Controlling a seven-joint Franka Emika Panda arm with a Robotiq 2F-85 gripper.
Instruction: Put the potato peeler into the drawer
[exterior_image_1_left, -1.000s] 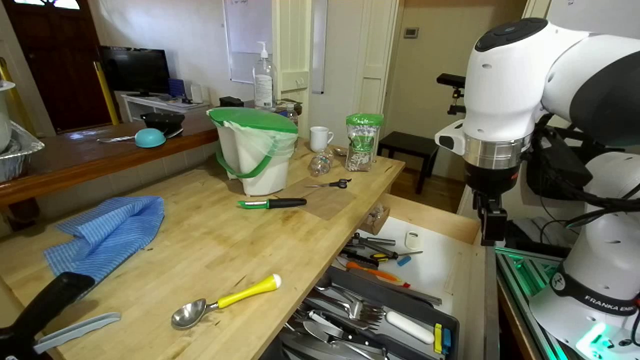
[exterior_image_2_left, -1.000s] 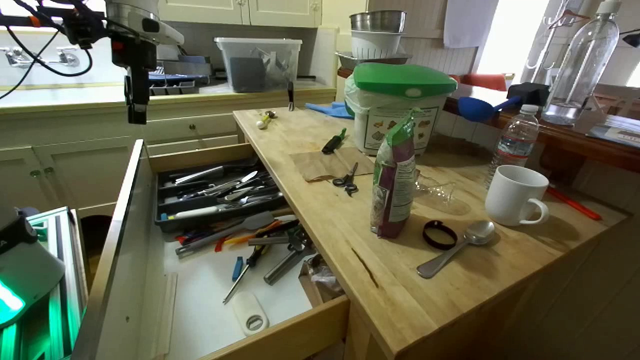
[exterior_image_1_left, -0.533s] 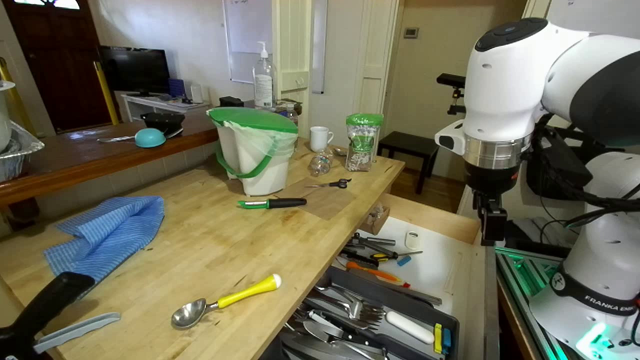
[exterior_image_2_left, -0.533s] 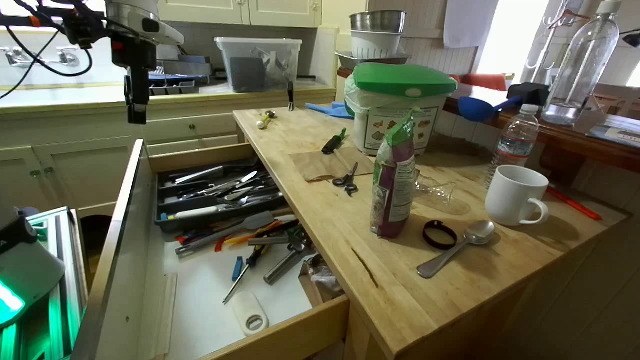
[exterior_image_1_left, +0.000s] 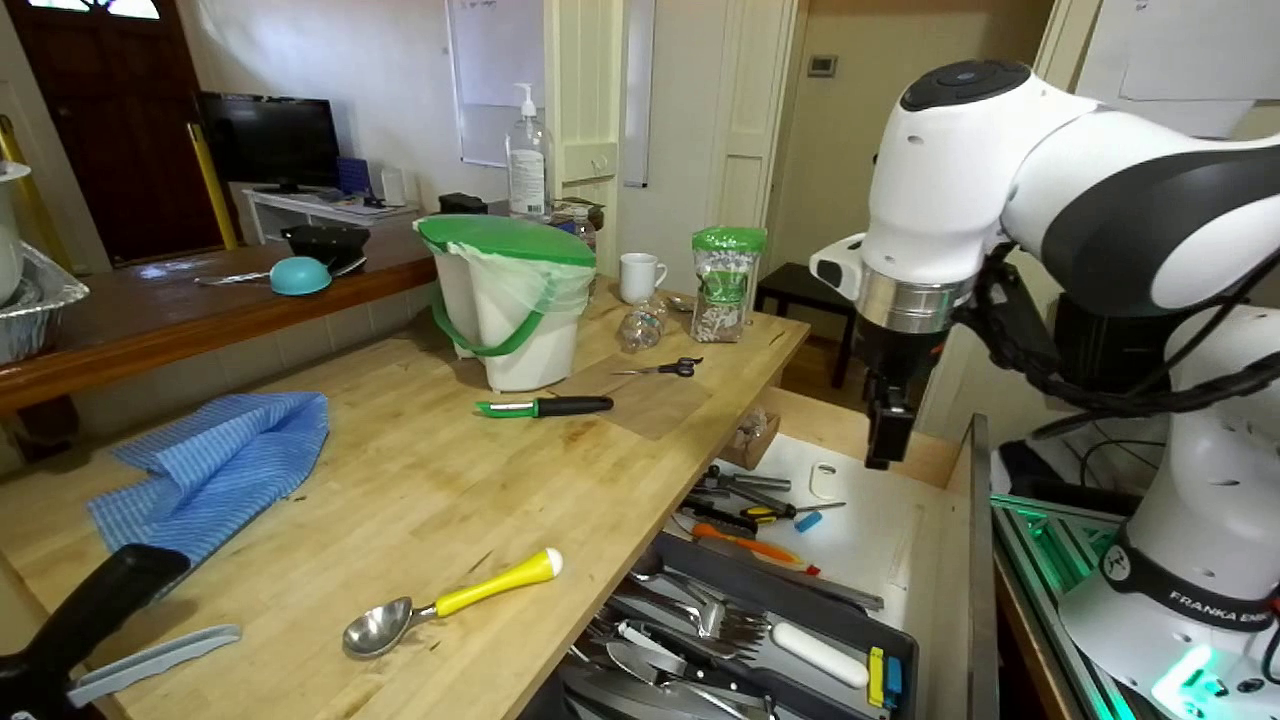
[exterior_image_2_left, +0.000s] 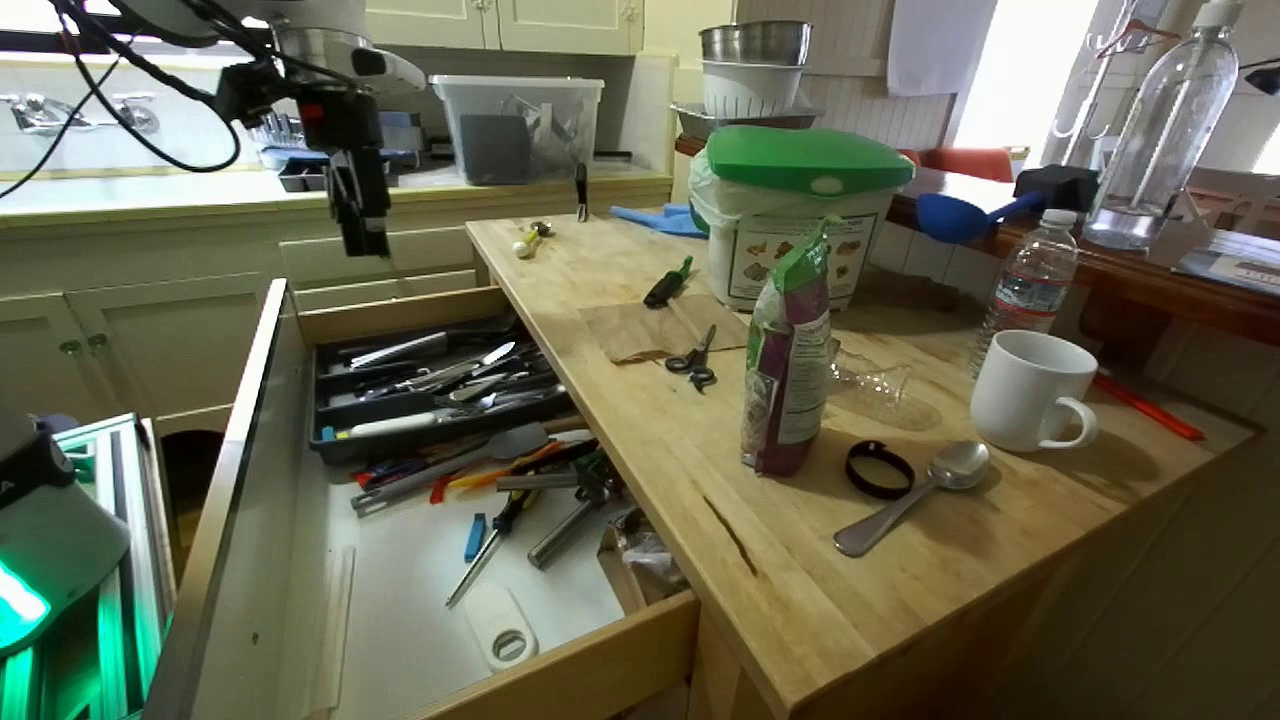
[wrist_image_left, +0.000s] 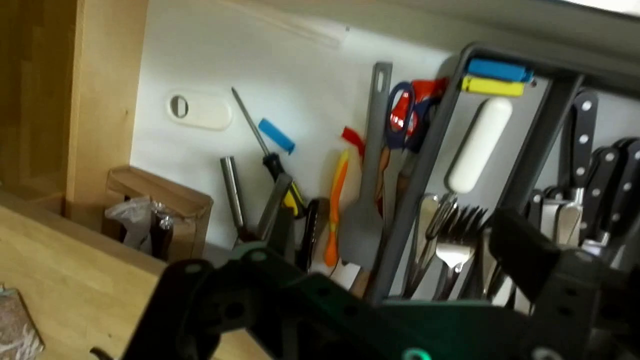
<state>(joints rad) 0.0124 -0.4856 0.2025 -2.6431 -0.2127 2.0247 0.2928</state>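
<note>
Fingers (wrist_image_left: 522, 250) spread wide apart in the wrist view, the tool (exterior_image_1_left: 886, 455) is released and carries nothing, presumably so that it can come down around a handle. It points downward above the drawer (exterior_image_2_left: 262, 520), which is pulled out beneath it, likely so things can be let go into it from above. The peeler (exterior_image_1_left: 545, 406), as I read the green-and-black piece, lies flat on the counter (exterior_image_1_left: 420, 480), lower than the tool and well apart from it, before the bin (exterior_image_1_left: 515, 295) on the side facing the tool. Its black handle turns roughly the tool's way, which should favour a grip there; lying flat, it will probably want fingertips brought close to the wood. Scissors (exterior_image_1_left: 675, 368) rest near it, blades on brown paper (exterior_image_1_left: 655, 405), and a careless sweep of the tool could snag them. Below the tool, a tray (wrist_image_left: 428, 161) sorts forks (wrist_image_left: 456, 251) and knives (wrist_image_left: 583, 125) in lanes, while a spatula (wrist_image_left: 366, 220) and screwdriver (wrist_image_left: 272, 164) lie loose outside it; that loose side seems the easier place for the peeler.
</note>
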